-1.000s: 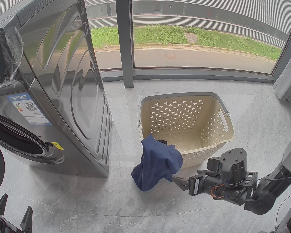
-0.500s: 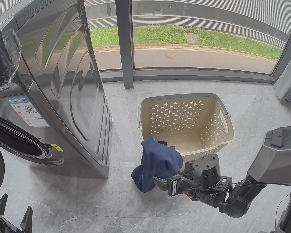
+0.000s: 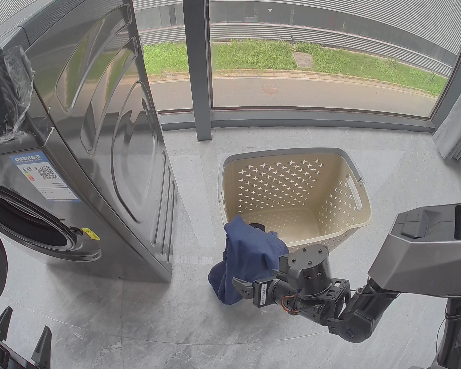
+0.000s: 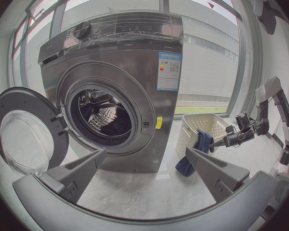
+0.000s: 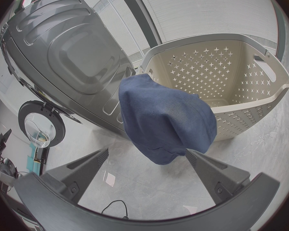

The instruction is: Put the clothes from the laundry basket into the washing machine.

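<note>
A dark blue garment (image 3: pixel 251 260) hangs over the near left corner of the beige laundry basket (image 3: pixel 343 216), its lower end on the floor. My right gripper (image 3: pixel 241 286) is low beside the garment's floor end, open; in the right wrist view the cloth (image 5: pixel 163 119) sits just ahead of the spread fingers (image 5: pixel 199 164). The grey washing machine (image 3: pixel 102 144) stands to the left with its round door (image 4: pixel 22 135) swung open and dark cloth inside the drum (image 4: pixel 118 125). My left gripper (image 4: pixel 144 151) is open in front of the drum, holding nothing.
The basket's inside (image 5: pixel 215 81) looks bare. A window pillar (image 3: pixel 197 57) stands behind the basket and a curtain (image 3: pixel 458 124) hangs at the far right. Bare grey floor (image 3: pixel 153 313) lies between machine and basket. A thin cable (image 5: pixel 115 204) lies on the floor.
My right arm has swung left and brought its open gripper up to the hanging garment. The garment, the basket and the left gripper have stayed put.
</note>
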Tool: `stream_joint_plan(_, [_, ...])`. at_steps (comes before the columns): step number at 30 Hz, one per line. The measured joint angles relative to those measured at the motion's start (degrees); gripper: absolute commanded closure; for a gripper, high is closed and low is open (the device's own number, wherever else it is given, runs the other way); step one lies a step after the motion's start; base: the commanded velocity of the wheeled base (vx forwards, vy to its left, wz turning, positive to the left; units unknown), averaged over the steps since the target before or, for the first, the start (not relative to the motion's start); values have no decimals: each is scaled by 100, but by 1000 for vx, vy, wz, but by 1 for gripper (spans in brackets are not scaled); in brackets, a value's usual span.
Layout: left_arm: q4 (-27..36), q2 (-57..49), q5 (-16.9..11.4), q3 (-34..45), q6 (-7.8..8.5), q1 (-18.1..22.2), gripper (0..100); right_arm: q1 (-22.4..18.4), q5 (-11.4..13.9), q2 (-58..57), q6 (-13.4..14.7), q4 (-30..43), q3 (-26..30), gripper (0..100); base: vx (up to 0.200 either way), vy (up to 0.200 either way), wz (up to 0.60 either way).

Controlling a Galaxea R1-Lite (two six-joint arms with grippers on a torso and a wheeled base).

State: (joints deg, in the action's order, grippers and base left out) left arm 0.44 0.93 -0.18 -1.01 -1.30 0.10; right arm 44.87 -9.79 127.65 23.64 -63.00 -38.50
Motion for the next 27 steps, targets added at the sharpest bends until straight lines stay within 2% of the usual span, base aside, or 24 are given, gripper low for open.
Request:
stream_joint_plan(22, [0, 0, 0, 0, 9, 0, 0, -190, 0, 890, 22, -39, -1081, 0, 0, 0, 0])
stream_joint_plan(23, [0, 0, 2, 0, 11, 0, 0, -210, 0, 912, 23, -39, -1123, 100, 0, 0, 0])
stream_joint_plan(27, [0, 0, 0, 0, 11, -5, 0, -271, -2, 1000, 33, -41, -1282, 100, 0, 0, 0])
